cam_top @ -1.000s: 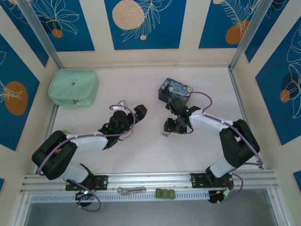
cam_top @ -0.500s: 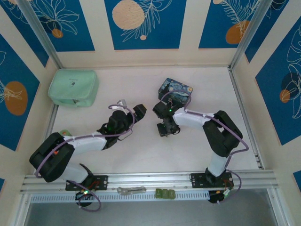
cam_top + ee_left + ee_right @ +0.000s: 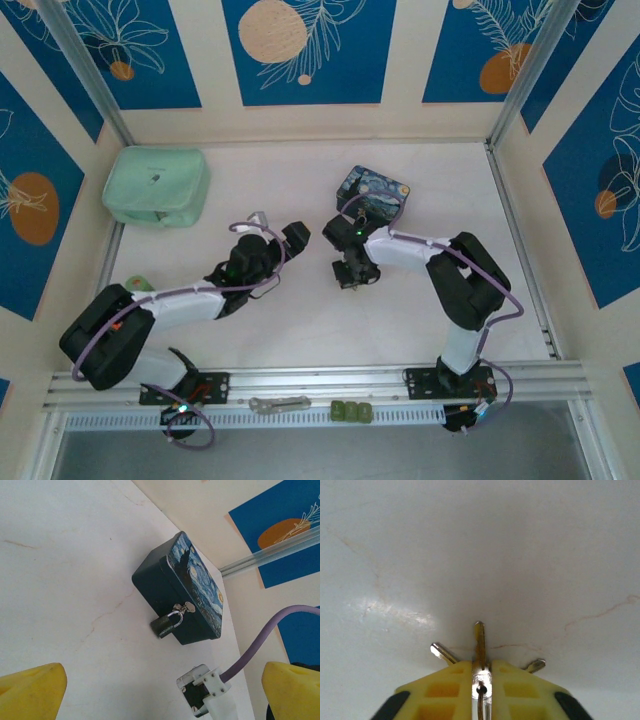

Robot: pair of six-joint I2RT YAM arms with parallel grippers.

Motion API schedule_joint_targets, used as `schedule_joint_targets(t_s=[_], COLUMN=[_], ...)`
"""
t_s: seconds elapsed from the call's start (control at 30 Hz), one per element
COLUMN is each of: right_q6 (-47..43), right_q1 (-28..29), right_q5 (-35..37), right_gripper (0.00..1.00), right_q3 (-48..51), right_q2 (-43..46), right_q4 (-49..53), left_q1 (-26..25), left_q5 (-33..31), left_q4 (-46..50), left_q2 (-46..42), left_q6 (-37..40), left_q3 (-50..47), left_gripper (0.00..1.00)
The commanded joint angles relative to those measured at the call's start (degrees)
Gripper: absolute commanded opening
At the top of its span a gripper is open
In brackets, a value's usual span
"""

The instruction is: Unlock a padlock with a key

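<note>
The small dark padlock [image 3: 165, 625] hangs by its silver shackle from the clasp of the swirl-painted tin [image 3: 186, 586], resting on the table against the tin's front. In the top view the tin [image 3: 373, 190] sits at centre back. My right gripper [image 3: 481, 672] is shut on the key [image 3: 479, 639]; one silvery blade points forward just above the table and two more splay sideways. Seen from above, that gripper [image 3: 348, 277] hovers in front of the tin. My left gripper [image 3: 297, 234] is open and empty, its yellow fingertips [image 3: 31, 689] wide apart, facing the padlock from the left.
A mint-green pouch [image 3: 156, 186] lies at the back left. A grey metal tool [image 3: 280, 404] and small green pieces [image 3: 352, 411] rest on the front rail. The right arm's wrist with its purple cable [image 3: 250, 652] sits in front of the left gripper.
My right gripper has carried the key leftward and slightly away from the tin's front, its elbow folding in. The left arm has barely moved.
</note>
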State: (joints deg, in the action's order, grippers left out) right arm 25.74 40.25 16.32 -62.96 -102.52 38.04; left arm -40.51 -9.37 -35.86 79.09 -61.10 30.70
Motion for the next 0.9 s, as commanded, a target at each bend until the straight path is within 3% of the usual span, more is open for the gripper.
schedule_joint_targets(t_s=[0.0,0.43,0.67,0.8,0.87], right_q6=[1.2,3.0,1.7,-0.2,-0.3], right_q1=[-1.1,-9.3,-7.7,-3.5,-1.9], right_q5=[-3.4,-17.8,-14.6,-8.6,-6.6], right_gripper=[0.01,0.0,0.0,0.29,0.35], right_q3=[3.3,7.1,6.6,4.1,3.5], right_q2=[-3.2,8.5,8.3,7.0,6.0], right_q4=[-2.4,-10.1,-6.6,-1.5,0.4], left_q1=[0.3,0.2,0.2,0.2,0.2], left_q5=[-1.4,4.6,4.2,4.1,3.9], left_q4=[0.9,-5.6,-4.6,-4.1,-4.2], left_q2=[-1.9,3.9,4.0,3.9,3.9], left_q6=[1.6,-1.4,-0.2,-0.2,-0.5], left_q3=[1.4,2.0,2.8,2.7,2.5], left_gripper=[1.0,1.0,1.0,1.0,1.0])
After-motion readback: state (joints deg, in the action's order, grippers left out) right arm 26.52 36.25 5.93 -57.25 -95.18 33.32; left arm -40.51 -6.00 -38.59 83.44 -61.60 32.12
